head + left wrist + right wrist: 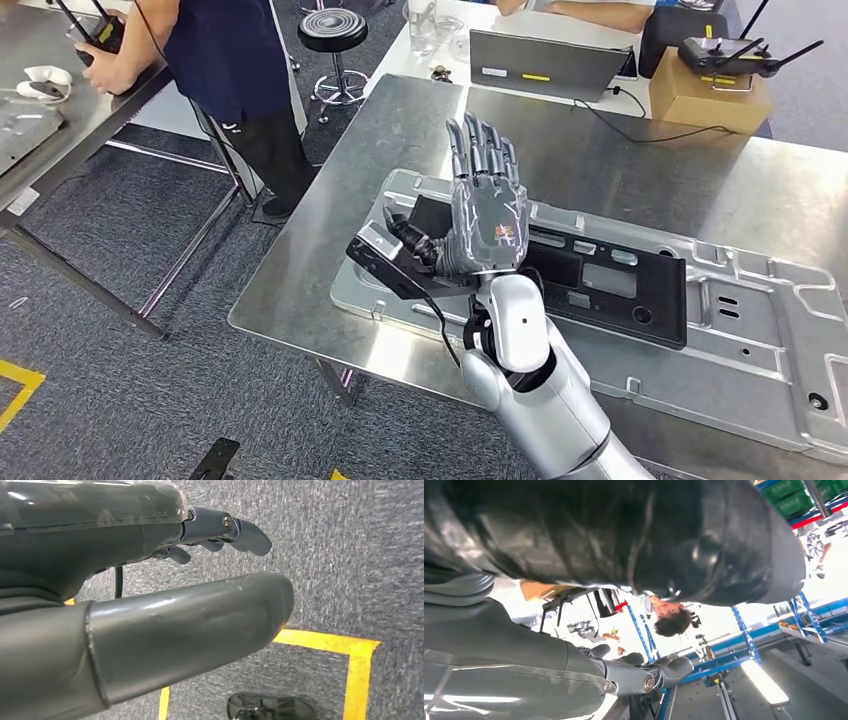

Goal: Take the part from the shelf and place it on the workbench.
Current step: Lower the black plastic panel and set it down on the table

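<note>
A: While the right hand (487, 205) hovers mid-frame, fingers straight and empty, where's the part (610, 285)?
B: Flat on the workbench (330, 250), clear of its left edge. Left hand (150, 595): fingers apart, holding nothing.

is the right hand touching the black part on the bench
Cannot tell. In the head view the right hand, fingers spread, overlaps the black part, hiding any contact or gap.

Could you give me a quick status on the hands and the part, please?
Right hand open, fingers straight, above the black part. Part lies flat on the silver panel on the workbench. Left hand holds nothing, over carpet. Nothing in the way.
</note>
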You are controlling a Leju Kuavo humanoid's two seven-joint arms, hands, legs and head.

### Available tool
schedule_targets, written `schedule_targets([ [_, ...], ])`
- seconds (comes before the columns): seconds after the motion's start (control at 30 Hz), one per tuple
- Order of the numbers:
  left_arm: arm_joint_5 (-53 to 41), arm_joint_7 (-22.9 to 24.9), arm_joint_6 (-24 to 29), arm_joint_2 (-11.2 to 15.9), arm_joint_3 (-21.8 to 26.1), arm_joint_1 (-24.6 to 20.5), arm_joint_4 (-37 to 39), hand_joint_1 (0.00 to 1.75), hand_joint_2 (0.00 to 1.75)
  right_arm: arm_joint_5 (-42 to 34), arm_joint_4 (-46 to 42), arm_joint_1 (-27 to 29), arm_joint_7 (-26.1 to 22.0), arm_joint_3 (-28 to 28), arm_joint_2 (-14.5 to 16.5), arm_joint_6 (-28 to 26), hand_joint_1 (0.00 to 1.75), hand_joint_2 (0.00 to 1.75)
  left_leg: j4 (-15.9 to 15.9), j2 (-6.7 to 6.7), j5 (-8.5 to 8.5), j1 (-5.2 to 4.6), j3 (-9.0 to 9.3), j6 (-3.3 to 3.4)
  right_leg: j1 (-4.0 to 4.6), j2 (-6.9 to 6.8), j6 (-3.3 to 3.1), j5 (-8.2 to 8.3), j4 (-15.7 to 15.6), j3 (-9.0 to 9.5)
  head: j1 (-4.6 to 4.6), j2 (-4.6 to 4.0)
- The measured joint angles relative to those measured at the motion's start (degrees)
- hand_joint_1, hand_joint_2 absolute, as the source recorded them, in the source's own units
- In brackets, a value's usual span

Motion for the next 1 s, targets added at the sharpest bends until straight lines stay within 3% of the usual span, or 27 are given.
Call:
schedule_targets([
  [0.03, 0.1, 0.0, 0.0, 0.0, 0.0, 0.1, 0.0, 0.00, 0.00, 0.0, -0.5, 0.4, 0.0, 0.2, -0.1, -0.2, 0.00, 0.00, 0.7, 0.01, 0.33, 0.02, -0.35, -0.11, 0.00, 0.02, 0.00, -0.02, 0.1, -0.01, 0.00, 0.00],
  [0.07, 0.2, 0.0, 0.0, 0.0, 0.0, 0.2, 0.0, 0.00, 0.00, 0.0, -1.0, 0.7, 0.0, 0.3, -0.2, -0.3, 0.00, 0.00, -0.9, 0.02, 1.74, 0.06, 0.43, -0.15, -0.02, 0.05, 0.06, -0.08, 0.2, -0.02, 0.00, 0.00],
  [0.17, 0.5, 0.0, -0.1, 0.1, 0.1, 0.2, 0.0, 0.00, 0.00, 0.0, -2.1, 1.1, 0.0, 0.8, -0.3, -0.7, 0.00, 0.00, -11.5, 0.00, 6.38, 0.02, 5.72, 0.14, 0.07, 0.19, 0.66, -0.53, 1.1, -0.20, 0.01, 0.00],
  [0.23, 0.5, 0.0, -0.1, 0.1, 0.1, 0.2, 0.0, 0.00, 0.00, 0.0, -2.6, 1.2, 0.0, 1.1, -0.4, -0.9, 0.00, 0.00, -13.9, -0.14, 6.71, -0.20, 6.88, 0.69, 0.28, 0.22, 1.24, -0.54, 1.5, -0.41, 0.03, 0.00],
  [0.33, 0.6, 0.0, -0.2, 0.1, 0.1, 0.3, 0.0, 0.00, 0.00, 0.0, -3.0, 1.6, 0.0, 1.5, -0.7, -1.3, 0.00, 0.00, -14.2, -0.07, 7.47, -0.08, 6.72, 1.79, 0.31, 0.19, 2.06, -0.85, 1.8, -0.56, 0.06, 0.00],
  [0.4, 0.7, 0.0, -0.2, 0.0, 0.1, 0.3, 0.0, 0.00, 0.00, -0.1, -3.2, 2.1, 0.0, 1.6, -0.9, -1.9, 0.00, 0.00, -14.5, 0.11, 8.00, 0.13, 6.43, 2.57, 0.14, 0.11, 2.65, -3.93, 5.1, -1.65, 0.08, 0.00],
  [0.47, 0.8, 0.0, -0.2, 0.0, 0.1, 0.4, 0.0, 0.00, 0.00, -0.3, -3.4, 3.0, 0.0, 1.7, -1.2, -2.6, 0.00, 0.00, -14.5, 0.24, 8.40, 0.06, 5.84, 2.94, -0.11, 0.07, 3.14, -8.37, 11.9, -3.97, 0.09, 0.00],
  [0.5, 0.8, 0.0, -0.2, 0.0, 0.1, 0.5, 0.0, 0.00, 0.00, -0.4, -3.4, 3.6, 0.0, 1.8, -1.3, -2.8, 0.00, 0.00, -14.5, 0.28, 8.61, 0.03, 5.51, 2.99, -0.21, 0.07, 3.30, -9.72, 14.8, -4.81, 0.09, 0.00],
  [0.53, 0.8, 0.0, -0.2, 0.0, 0.1, 0.5, 0.0, 0.00, 0.00, -0.5, -3.4, 4.2, 0.0, 1.8, -1.5, -3.0, 0.00, 0.00, -14.5, 0.31, 8.85, 0.01, 5.15, 2.98, -0.28, 0.06, 3.37, -10.05, 16.1, -4.88, 0.09, 0.00],
  [0.57, 0.8, 0.0, -0.2, 0.0, 0.2, 0.6, 0.0, 0.00, 0.00, -0.6, -3.4, 4.6, 0.0, 1.9, -1.6, -3.2, 0.00, 0.00, -14.5, 0.31, 9.11, 0.00, 4.81, 2.92, -0.31, 0.06, 3.33, -9.30, 15.2, -3.89, 0.09, 0.00],
  [0.67, 0.9, 0.0, -0.2, -0.1, 0.2, 0.6, 0.0, 0.00, 0.00, -0.8, -3.6, 5.1, 0.0, 2.1, -1.7, -3.4, 0.00, 0.00, -14.5, 0.29, 9.96, -0.07, 4.10, 2.42, -0.03, 0.05, 2.46, -5.42, 4.2, 3.29, 0.07, 0.00],
  [0.7, 0.9, 0.0, -0.2, -0.1, 0.2, 0.7, 0.0, 0.00, 0.00, -0.8, -3.8, 5.1, 0.0, 2.1, -1.8, -3.4, 0.00, 0.00, -14.5, 0.29, 10.27, -0.06, 4.02, 2.10, 0.21, 0.06, 2.17, -4.72, 1.5, 4.84, 0.07, 0.00],
  [0.8, 1.0, -0.1, -0.1, -0.3, 0.2, 0.7, 0.0, 0.00, 0.00, -0.9, -4.1, 5.6, 0.0, 2.2, -2.0, -3.6, 0.00, 0.00, -15.0, 0.30, 11.30, 0.04, 3.90, 0.93, 0.57, 0.09, 1.57, -3.78, -0.3, 5.01, 0.05, 0.00],
  [0.87, 1.0, -0.1, -0.1, -0.3, 0.2, 0.8, 0.0, 0.00, 0.00, -0.9, -4.3, 5.9, 0.0, 2.2, -2.1, -3.7, 0.00, 0.00, -14.1, 0.25, 9.90, 0.09, 3.32, 0.40, 0.25, -0.12, 0.70, -2.60, -1.0, 4.48, 0.04, 0.00],
  [0.93, 1.1, -0.2, -0.1, -0.4, 0.2, 0.9, 0.0, 0.00, 0.00, -0.9, -4.3, 6.2, 0.0, 2.3, -2.1, -3.8, 0.00, 0.00, -9.4, 0.22, 5.01, 0.17, 1.84, 0.13, 0.09, -0.30, -0.01, -1.29, -1.4, 3.42, 0.02, 0.00],
  [1.0, 1.2, -0.2, 0.0, -0.3, 0.2, 1.0, 0.0, 0.00, 0.00, -0.9, -4.3, 6.8, 0.0, 2.3, -2.2, -3.8, 0.00, 0.00, -2.7, 0.22, 0.62, 0.18, 0.42, -0.14, 0.22, -0.35, -0.20, -0.26, -1.2, 1.90, -0.01, 0.00],
])
